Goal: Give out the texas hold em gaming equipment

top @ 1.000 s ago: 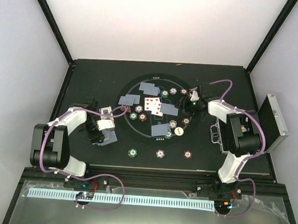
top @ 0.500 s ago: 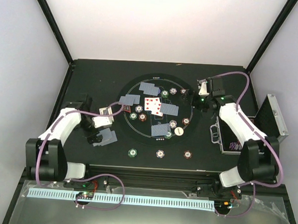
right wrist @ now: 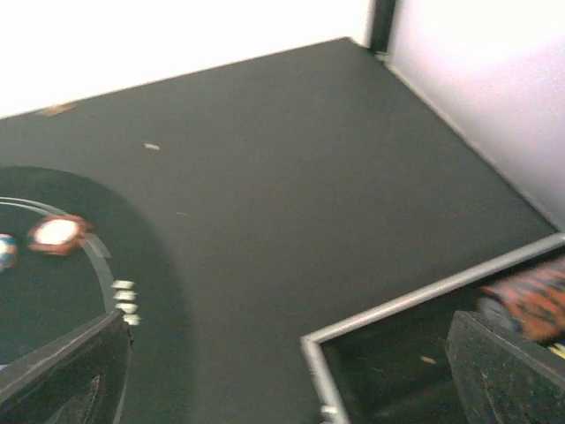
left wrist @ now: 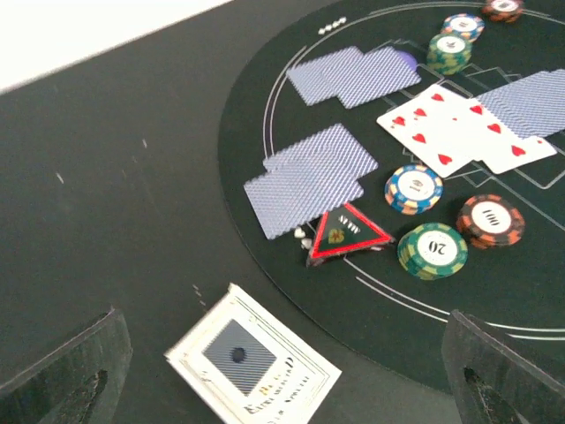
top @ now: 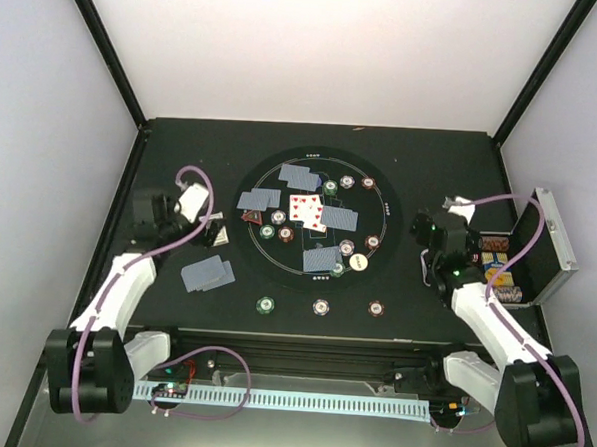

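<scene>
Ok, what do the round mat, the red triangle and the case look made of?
Round mat: matte black, probably felt or rubber; no glare, printed white lines.
Red triangle: likely hard plastic; crisp edges, slight sheen.
Case: metal-looking silver rim, dark panels unclear.

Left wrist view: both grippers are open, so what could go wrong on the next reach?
1. The left gripper hangs open over the white card box; a low sweep toward the mat could push the box into the red triangle and the face-down cards beside it.
2. The right gripper is close to the silver rim of the case; reaching inside, a finger might catch that rim.
</scene>
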